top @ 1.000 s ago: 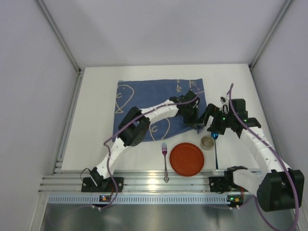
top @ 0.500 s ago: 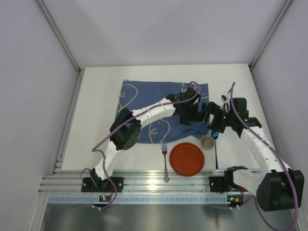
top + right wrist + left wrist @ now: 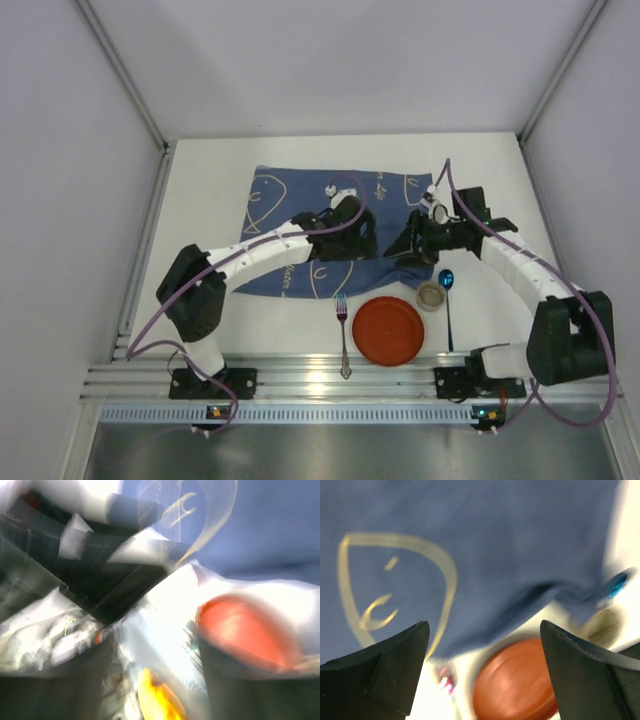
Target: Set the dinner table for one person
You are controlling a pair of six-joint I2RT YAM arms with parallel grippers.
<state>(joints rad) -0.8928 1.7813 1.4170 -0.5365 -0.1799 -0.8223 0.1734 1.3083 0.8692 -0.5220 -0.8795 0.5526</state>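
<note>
On the white dinner table [image 3: 200, 230] lies a blue cloth [image 3: 290, 205] with white line drawings, its near right corner rumpled. My left gripper [image 3: 365, 243] hovers over the cloth's near edge, open and empty [image 3: 483, 630]. My right gripper [image 3: 402, 247] is at the rumpled corner; its view is badly blurred, with the fingers apart [image 3: 155, 650] and nothing clearly between them. Near the front are a red plate [image 3: 390, 330], a fork [image 3: 343, 335] to its left, a blue spoon [image 3: 447, 300] to its right and a small cup [image 3: 431, 295].
A ribbed aluminium rail [image 3: 300, 380] runs along the near edge with both arm bases on it. Grey walls close in the back and sides. In the left wrist view the plate [image 3: 515, 685] and cup [image 3: 602, 625] show below the cloth [image 3: 485, 540].
The left gripper let go, opened and moved left over the cloth. The right gripper swung left and back to the cloth's right corner, its jaws narrowing. The cloth shifted slightly.
</note>
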